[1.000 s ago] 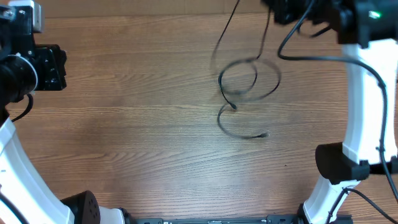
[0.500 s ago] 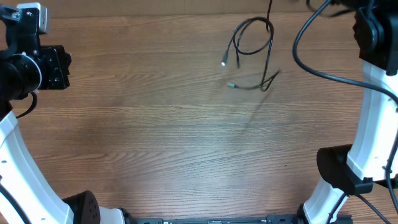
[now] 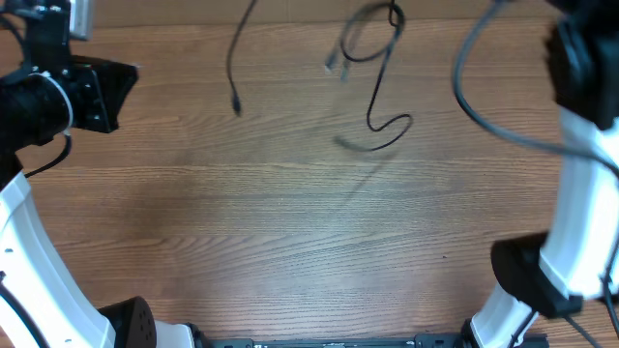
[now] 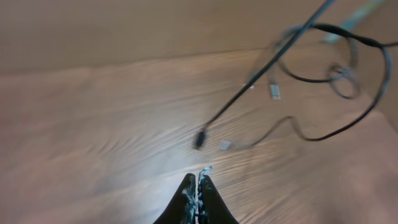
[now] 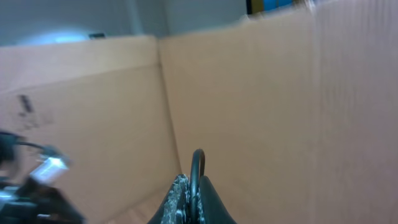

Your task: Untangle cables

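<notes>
The cables (image 3: 372,48) are thin black cords that hang off the wooden table near its far edge. One loop dangles at top centre, with a curled tail (image 3: 389,126) below it. A separate strand (image 3: 235,68) swings to the left and ends in a small plug. The right wrist view shows my right gripper (image 5: 196,180) shut on a black cable loop (image 5: 197,160), raised high. In the overhead view that gripper is out of frame. My left gripper (image 4: 196,182) is shut with nothing in it, pointing at the dangling cables (image 4: 292,74) from the left and apart from them.
The wooden table (image 3: 290,242) lies below. The left arm (image 3: 58,97) is at the far left and the right arm (image 3: 580,164) stands along the right side. A thicker black arm cable (image 3: 464,92) hangs by the right arm. Cardboard walls (image 5: 261,93) fill the right wrist view.
The cables were lifted off the table and carried toward its far edge. One strand has swung out to the left. The left arm has edged right.
</notes>
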`<state>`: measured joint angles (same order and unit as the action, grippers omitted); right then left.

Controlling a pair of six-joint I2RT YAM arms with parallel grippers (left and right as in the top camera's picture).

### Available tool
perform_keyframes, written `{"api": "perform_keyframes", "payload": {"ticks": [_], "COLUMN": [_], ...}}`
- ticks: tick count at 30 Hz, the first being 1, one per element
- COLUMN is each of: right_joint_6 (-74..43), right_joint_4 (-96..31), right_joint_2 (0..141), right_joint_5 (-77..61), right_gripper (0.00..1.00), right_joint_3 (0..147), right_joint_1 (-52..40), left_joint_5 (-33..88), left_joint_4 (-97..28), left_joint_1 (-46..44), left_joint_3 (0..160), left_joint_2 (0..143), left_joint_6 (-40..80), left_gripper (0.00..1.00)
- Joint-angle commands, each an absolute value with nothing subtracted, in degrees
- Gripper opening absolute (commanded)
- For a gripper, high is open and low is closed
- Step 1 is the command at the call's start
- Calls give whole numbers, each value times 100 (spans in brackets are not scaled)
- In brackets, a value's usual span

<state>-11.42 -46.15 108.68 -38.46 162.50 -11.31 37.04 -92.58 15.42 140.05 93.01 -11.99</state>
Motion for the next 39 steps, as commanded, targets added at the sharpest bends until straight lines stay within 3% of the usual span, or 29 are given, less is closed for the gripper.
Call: {"api": "perform_keyframes", "payload": {"ticks": [1, 14, 25, 30, 32, 36, 38, 39], "right_joint_6": [-1170, -1125, -1066, -1066, -1066, -1055, -1039, -1039], "right_joint_4": [-4886, -4984, -4816, -4834, -4858, -4967, -5017, -5037], "right_joint_2": [10652, 10650, 10639, 10639, 10639, 10639, 10639, 10639], "right_joint_5": [-3756, -3590, -3367, -3363, -3365, -3363, -3356, -3356], "right_gripper": [4, 4, 4, 4, 4, 4, 4, 4], "right_joint_3": [16361, 16324, 16324, 16324, 16324, 16324, 16324, 16324], "right_joint_1": [-1026, -742, -685, -633, -591, -548, -548, -548], "left_joint_5": [4615, 5258, 5518, 5468, 5221, 3868, 2792, 2088], "left_joint_4": [-9059, -8475, -8132, -7846, -7616, -7050, -6862, -6853], "left_joint_1": [1109, -1079, -2290, -2716, -2783, -2801, -2801, -2812], "left_joint_3": [13987, 13987, 13985, 13985, 13987, 13985, 13987, 13987], "left_joint_2": [9441, 10530, 11428, 11716, 11789, 11839, 11841, 11839], "left_joint_6": [-1594, -3494, -3883, -3900, -3538, -1745, -416, 421], "left_gripper": [4, 8, 16, 30, 33, 22, 8, 6]}}
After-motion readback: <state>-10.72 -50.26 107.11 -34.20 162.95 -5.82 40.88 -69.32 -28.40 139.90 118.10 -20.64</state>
